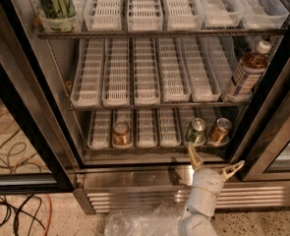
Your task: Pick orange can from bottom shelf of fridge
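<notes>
Gripper (216,157) sits just below and in front of the bottom shelf (147,129), toward that shelf's right end, over the steel sill of the fridge (55,77). Two tan fingers (194,157) spread wide in a V, nothing between them; left tip reaches up near the shelf's front rail, right tip angles out to the right. White wrist and arm (202,195) run down below the shelf and out of view at the bottom edge.

On the bottom shelf, far-right lane: the orange can (219,131), upright, silver top showing, above the gripper and apart from it. One lane left of it on the same shelf: green can (196,131), upright, the two close together. Toward the shelf's left end: a second copper-coloured can (121,133), upright.

One rack above the bottom shelf, at the right end: brown bottle (246,73), white cap, leaning. Two racks above, left end: clear tub of green stalks (56,6).

Below the bottom shelf: base grille (134,199), crumpled clear plastic bag (142,222) on the floor, cables (9,136) to the left
</notes>
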